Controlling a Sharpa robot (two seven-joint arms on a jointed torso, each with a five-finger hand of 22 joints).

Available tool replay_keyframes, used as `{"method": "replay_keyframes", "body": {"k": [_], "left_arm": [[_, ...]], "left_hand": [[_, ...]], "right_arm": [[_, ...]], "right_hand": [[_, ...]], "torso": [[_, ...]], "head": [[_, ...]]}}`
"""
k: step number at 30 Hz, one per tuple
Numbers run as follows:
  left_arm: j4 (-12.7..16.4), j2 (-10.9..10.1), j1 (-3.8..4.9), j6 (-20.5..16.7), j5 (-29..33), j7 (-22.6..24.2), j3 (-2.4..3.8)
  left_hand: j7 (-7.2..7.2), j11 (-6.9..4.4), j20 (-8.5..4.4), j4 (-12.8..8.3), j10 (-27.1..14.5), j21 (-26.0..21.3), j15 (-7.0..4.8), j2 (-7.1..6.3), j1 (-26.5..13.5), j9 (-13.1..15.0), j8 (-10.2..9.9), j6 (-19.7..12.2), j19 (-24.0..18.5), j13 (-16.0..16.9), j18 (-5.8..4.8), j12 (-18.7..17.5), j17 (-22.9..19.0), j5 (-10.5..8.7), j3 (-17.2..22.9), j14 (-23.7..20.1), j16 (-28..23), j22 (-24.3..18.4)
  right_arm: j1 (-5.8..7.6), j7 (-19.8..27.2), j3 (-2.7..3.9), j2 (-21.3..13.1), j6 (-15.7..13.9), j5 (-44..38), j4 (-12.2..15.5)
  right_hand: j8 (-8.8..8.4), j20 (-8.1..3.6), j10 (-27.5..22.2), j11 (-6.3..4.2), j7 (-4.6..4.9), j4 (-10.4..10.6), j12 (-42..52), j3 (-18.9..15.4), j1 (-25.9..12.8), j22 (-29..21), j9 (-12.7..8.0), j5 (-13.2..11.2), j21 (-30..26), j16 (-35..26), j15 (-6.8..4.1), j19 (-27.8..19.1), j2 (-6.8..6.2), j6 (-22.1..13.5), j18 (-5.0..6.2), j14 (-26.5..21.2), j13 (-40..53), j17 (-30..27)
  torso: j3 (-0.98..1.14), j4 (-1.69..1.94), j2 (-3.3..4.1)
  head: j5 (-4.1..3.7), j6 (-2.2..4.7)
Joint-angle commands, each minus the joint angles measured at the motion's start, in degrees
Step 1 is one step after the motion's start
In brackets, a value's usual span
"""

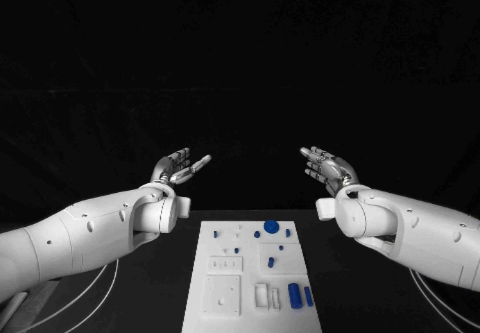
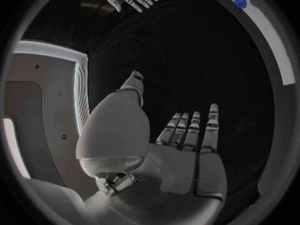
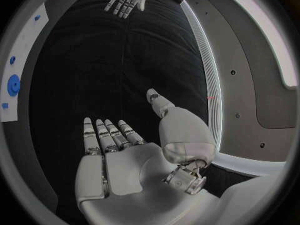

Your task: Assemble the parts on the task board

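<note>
Board first: flat white rectangular task board (image 1: 252,277) on the black desk (image 1: 160,291), long axis running away from the robot. On the board's near edge, two upright-looking blue cylindrical parts (image 1: 295,295) beside pale white blocks (image 1: 262,295). Further along the board, one small blue piece in a slot (image 1: 271,263), then scattered small blue studs (image 1: 258,234), and at the board's far end a larger round blue knob (image 1: 271,225). Beyond the board's far end and well above it, left hand (image 1: 178,168) and right hand (image 1: 328,166), both raised, palms facing each other, fingers straight and spread, holding nothing. Same bare, wide palms in the wrist views (image 2: 187,150) (image 3: 115,155). Assembly apparently not begun. For a good first step: bring one hand down toward a loose blue part near the board's near edge, approach from above, close only once fingers straddle it, keep the other hand ready to steady the board.
</note>
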Motion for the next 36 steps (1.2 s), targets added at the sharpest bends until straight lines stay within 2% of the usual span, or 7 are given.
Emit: {"method": "replay_keyframes", "body": {"k": [1, 9, 13, 15, 19, 26, 36], "left_arm": [[-1.93, 0.79, 1.02, 5.13, -4.12, -5.71, -0.53], [-3.10, 1.20, 1.68, 5.73, -4.60, -6.56, -0.96], [-2.83, 0.72, 1.69, 8.04, -3.83, -3.29, -0.96], [-2.08, 0.17, 1.70, 8.50, -3.86, -2.62, -0.97], [-0.04, -1.49, 1.75, 11.86, -3.33, -2.14, -0.96], [5.83, -5.52, 2.44, 15.81, -4.78, -2.66, -0.83], [12.98, -9.32, 3.14, 20.08, -6.94, -3.08, -0.49]], "left_hand": [[0.35, 0.34, 0.21, 0.51, 1.21, 0.26, 0.06, -0.42, 1.00, 0.17, 0.33, 1.42, 0.65, 0.11, 1.07, 0.41, 0.11, 0.28, 0.02, 0.64, 0.37, 0.08], [0.95, 0.92, 0.17, 0.49, 2.80, 0.56, 0.08, 0.11, 0.99, 0.27, 0.44, 3.38, 2.43, 0.19, 1.32, 0.49, 0.18, 0.27, 0.48, 1.87, 0.46, 0.28], [4.33, 4.23, -0.38, 0.31, 12.44, 2.14, 2.40, 2.94, 1.17, 0.69, 1.21, 10.75, 10.00, 0.59, 2.11, 0.96, 0.66, 0.19, 2.62, 10.39, 1.23, 1.10], [4.54, 4.59, -1.28, -0.02, 16.30, 3.53, 2.90, 4.30, 1.48, 0.87, 1.19, 13.97, 14.58, 0.79, 2.64, 1.20, 1.21, 0.23, 3.31, 17.38, 2.24, 1.66], [4.68, 4.32, -5.95, -3.16, 30.01, 8.57, 1.60, 7.96, 2.79, 0.95, 1.07, 17.22, 24.15, 1.16, 1.01, 1.64, 2.15, 0.23, 3.72, 35.35, 5.54, 3.41], [4.14, 2.16, -11.32, -13.08, 41.06, 12.66, -2.08, 13.60, 4.27, 1.35, 1.50, 25.68, 29.71, 1.55, -3.11, 1.82, 2.38, 0.44, 0.30, 44.33, 7.22, 4.60], [3.84, 1.23, -14.40, -16.42, 44.80, 20.06, -4.51, 15.03, 5.65, 1.79, 1.83, 32.61, 31.19, 1.51, -4.25, 1.74, 5.53, 0.36, -1.09, 48.37, 13.32, 8.88]], "right_arm": [[0.63, -8.29, 0.45, 0.20, 12.83, -6.34, -2.07], [1.71, -12.69, 1.33, 0.39, 19.02, -9.09, -5.33], [1.76, -9.33, 1.40, 1.73, 15.48, -26.90, -9.34], [1.76, -8.71, 1.40, 2.10, 13.81, -32.69, -9.78], [1.75, -8.12, 1.40, 2.60, 11.67, -46.03, -9.83], [1.75, -10.03, 1.40, 3.87, 10.32, -66.19, -8.60], [0.81, -18.27, 1.42, 6.34, 12.07, -83.01, -9.04]], "right_hand": [[0.25, 0.95, 0.82, 0.49, 4.51, -0.82, 0.21, -7.75, 10.86, 0.16, 0.08, 1.52, 0.49, 0.25, 0.48, 0.30, -0.81, 1.33, 1.43, 0.75, 0.11, 0.08], [0.95, 0.69, 7.24, 0.18, 4.08, -2.12, 0.56, -10.85, 17.68, 0.54, 0.53, 2.49, 1.23, 0.63, 0.19, 4.33, -1.89, 7.92, 2.29, 6.65, 0.45, 0.42], [2.28, -0.59, 20.16, 0.07, 0.90, -1.38, 1.16, -11.18, 21.42, 1.37, 2.90, 8.23, 2.26, 1.01, 0.23, 18.66, -5.27, 31.38, 2.93, 15.96, 1.19, 0.85], [2.58, -1.90, 34.34, -1.49, -0.05, -1.95, 2.11, -12.15, 22.74, 2.10, 3.87, 9.17, 3.19, 2.49, -1.17, 29.92, -4.96, 38.32, 2.99, 31.41, 1.95, 1.97], [2.28, -5.72, 46.32, -4.83, -0.51, -4.45, 1.95, -10.63, 22.96, 2.22, 3.62, 10.33, 4.90, 2.92, -4.75, 41.87, -3.93, 42.30, 2.37, 46.70, 2.14, 3.44], [2.58, -13.56, 55.63, -8.70, -0.83, -6.79, 2.08, -5.35, 21.11, 4.90, 3.55, 10.86, 11.69, 6.12, -11.99, 58.88, -4.12, 49.10, 1.96, 65.27, 2.07, 6.95], [2.32, -18.96, 57.24, -10.19, -1.77, -7.04, 2.04, 0.60, 18.28, 14.06, 2.61, 7.76, 24.66, 25.16, -15.66, 67.80, -6.56, 50.25, -0.02, 70.70, 2.11, 23.80]], "torso": [[0.01, 0.00, 0.00], [0.01, 0.00, 0.00], [-0.40, -0.01, -0.05], [-0.35, 0.00, 0.07], [-0.24, -0.06, 0.70], [-0.39, -0.02, 2.81], [-0.40, 1.44, 6.10]], "head": [[0.00, -0.01], [0.00, -0.01], [0.48, -2.71], [0.65, -2.89], [1.18, -3.25], [1.51, -3.73], [0.68, -3.76]]}}
